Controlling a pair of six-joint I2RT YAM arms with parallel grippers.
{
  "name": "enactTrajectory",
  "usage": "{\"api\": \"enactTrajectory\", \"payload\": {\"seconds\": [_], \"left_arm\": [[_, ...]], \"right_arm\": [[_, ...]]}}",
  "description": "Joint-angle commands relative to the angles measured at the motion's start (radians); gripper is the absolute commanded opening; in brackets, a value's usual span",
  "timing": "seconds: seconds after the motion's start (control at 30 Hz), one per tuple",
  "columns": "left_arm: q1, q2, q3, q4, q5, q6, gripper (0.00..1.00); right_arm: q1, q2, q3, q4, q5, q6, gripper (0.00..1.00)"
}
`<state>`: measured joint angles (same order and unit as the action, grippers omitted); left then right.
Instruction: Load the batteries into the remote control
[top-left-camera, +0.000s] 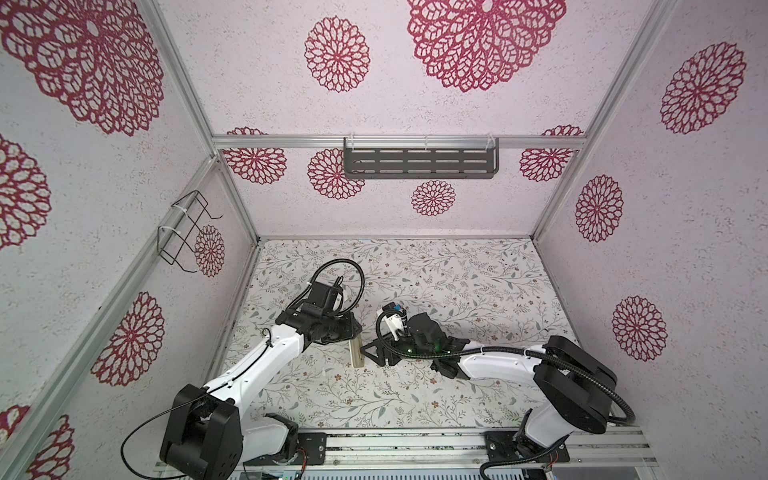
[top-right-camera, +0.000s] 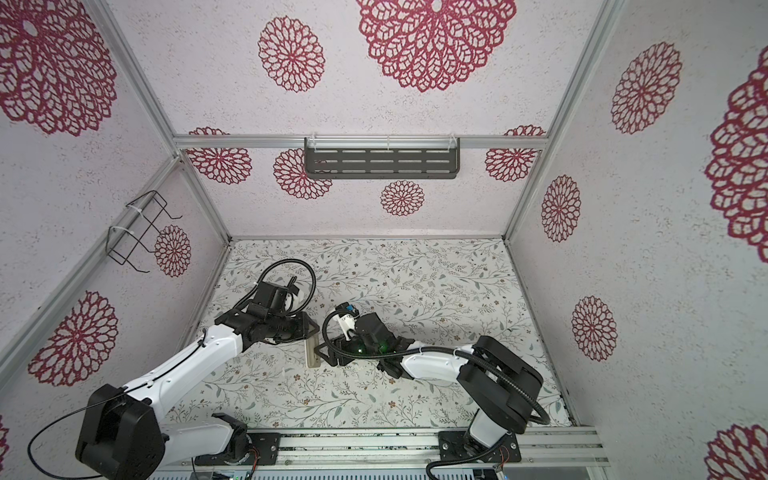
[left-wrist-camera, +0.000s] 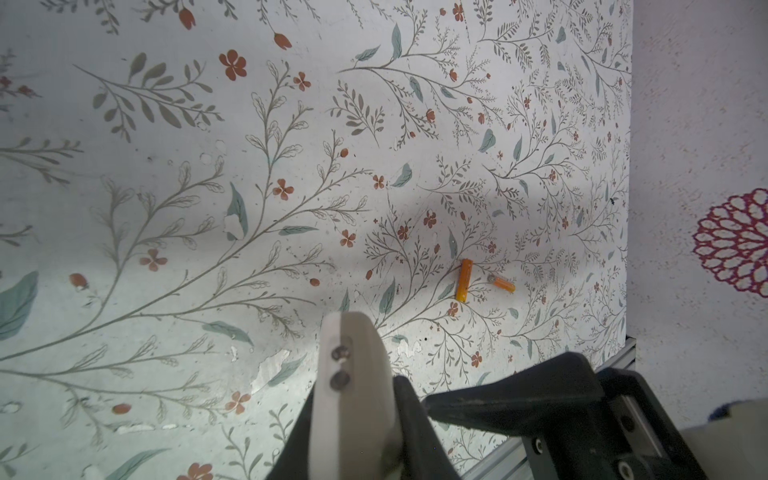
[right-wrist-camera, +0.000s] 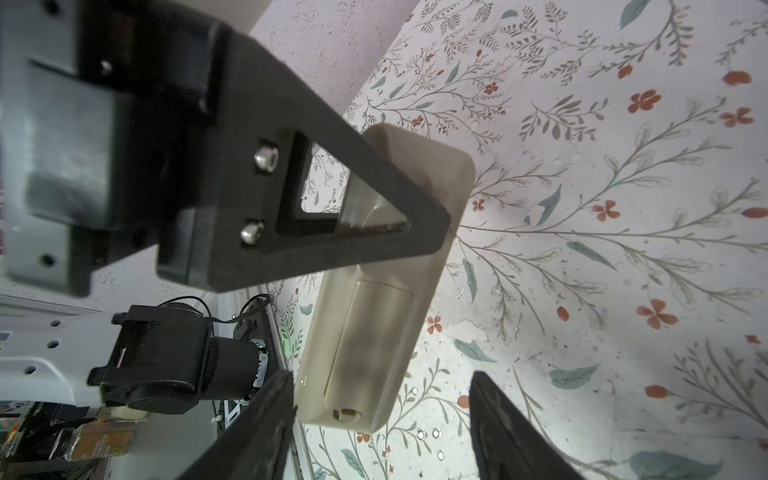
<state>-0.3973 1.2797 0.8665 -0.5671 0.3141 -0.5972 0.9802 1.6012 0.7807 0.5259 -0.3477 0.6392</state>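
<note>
The left claw (top-left-camera: 354, 332) clamps the remote control (top-left-camera: 356, 353), lower centre in a top view, while the right claw (right-wrist-camera: 380, 386) stands spread about its free end and the batteries (left-wrist-camera: 464, 279) lie loose on the table (left-wrist-camera: 166, 208); an uneven squeeze could twist the remote free.

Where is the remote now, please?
In both top views the remote is left of centre, clamped in the left claw, its free end between the right claw's open jaws.
</note>
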Motion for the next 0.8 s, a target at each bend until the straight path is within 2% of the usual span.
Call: {"api": "enactTrajectory", "payload": {"seconds": [0.0,0.77], "left_arm": [[-0.009,-0.003,0.027,0.0,-0.022,0.024,0.0],[-0.014,0.001,0.035,-0.005,-0.029,0.03,0.0]], "right_arm": [[-0.006,0.0,0.009,0.093,-0.049,0.037,0.68],[-0.004,0.065,0.002,0.155,-0.084,0.077,0.63]]}}
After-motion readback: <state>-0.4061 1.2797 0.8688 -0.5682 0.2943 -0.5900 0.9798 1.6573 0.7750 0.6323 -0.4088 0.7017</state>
